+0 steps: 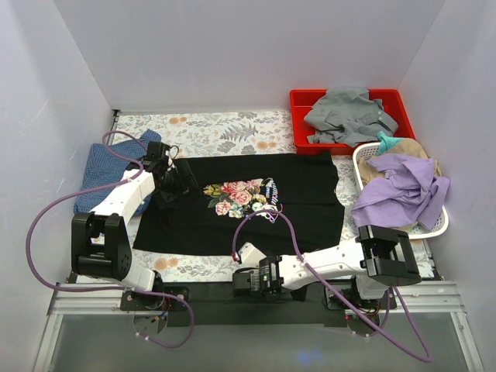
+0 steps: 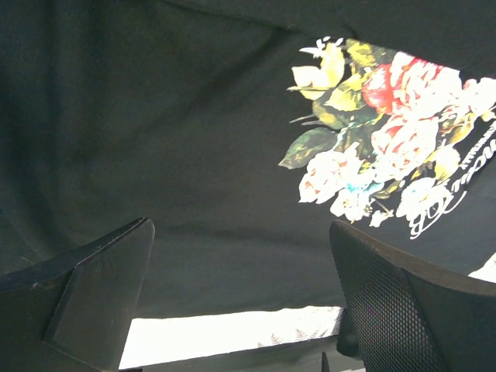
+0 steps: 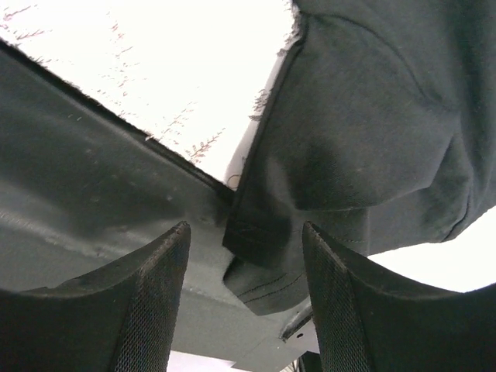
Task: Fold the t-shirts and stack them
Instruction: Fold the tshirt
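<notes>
T-shirt [image 1: 310, 201] long axis left-right | left jaws spread | right jaws apart astride hem [image 3: 256, 252]

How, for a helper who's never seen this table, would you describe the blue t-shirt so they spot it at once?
On the floral-covered table, a big black t-shirt lies spread across the middle. Just beyond its left edge lies the blue t-shirt: mottled blue and printless, where its black neighbour bears roses.

Far right corner: red tray [image 1: 297, 116], crumpled grey cloth [image 1: 349, 116] inside. Just in front of it: white basket [image 1: 359, 163], purple cloth [image 1: 399, 187] heaped over tan cloth [image 1: 416, 147]. Floral tablecloth [image 1: 225, 128] covers table.
</notes>
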Controlling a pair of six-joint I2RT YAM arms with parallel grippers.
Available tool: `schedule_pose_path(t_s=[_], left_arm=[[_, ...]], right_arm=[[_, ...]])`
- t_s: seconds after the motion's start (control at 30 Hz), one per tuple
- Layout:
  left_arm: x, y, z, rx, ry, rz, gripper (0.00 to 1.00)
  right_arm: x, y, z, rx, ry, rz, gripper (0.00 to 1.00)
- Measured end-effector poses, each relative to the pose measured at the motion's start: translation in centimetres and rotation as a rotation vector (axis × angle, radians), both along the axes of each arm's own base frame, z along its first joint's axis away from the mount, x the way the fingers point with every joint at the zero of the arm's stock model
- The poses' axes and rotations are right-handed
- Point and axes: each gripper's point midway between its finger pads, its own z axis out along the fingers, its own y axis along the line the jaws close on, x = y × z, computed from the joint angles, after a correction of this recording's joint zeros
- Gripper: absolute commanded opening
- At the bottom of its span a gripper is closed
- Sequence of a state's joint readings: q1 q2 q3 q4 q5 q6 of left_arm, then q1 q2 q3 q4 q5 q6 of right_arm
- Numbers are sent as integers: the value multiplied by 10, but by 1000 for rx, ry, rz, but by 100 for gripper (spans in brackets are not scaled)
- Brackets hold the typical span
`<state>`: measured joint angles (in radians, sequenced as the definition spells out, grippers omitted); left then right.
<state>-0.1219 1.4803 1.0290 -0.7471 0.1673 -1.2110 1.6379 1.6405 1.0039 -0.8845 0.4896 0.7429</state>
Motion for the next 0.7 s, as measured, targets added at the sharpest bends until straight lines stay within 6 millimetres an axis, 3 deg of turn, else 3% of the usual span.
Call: schedule_pose_path(t_s=[0.2, 0.27, 0.37, 0.43, 0.47, 0.5, 0.7], left_arm=[[-4, 1, -4, 4, 12, 1, 96], [-4, 1, -4, 5, 11, 0, 96], [-4, 2, -4, 9, 11, 0, 96], [-4, 2, -4, 12, 10, 1, 96], [-4, 2, -4, 12, 10, 2, 96], [-4, 2, -4, 12, 10, 2, 96], [-4, 6, -5, 31, 12, 5, 96]], right_arm=[[5, -4, -6, -31, -23, -21, 64], [7, -6, -11, -55, -25, -28, 58], [9, -8, -13, -59, -18, -45, 44], [10, -9, -14, -61, -14, -56, 28], [12, -9, -15, -53, -14, -66, 10], [14, -7, -14, -46, -16, -70, 2], [29, -12, 1, -30, -52, -104, 1]])
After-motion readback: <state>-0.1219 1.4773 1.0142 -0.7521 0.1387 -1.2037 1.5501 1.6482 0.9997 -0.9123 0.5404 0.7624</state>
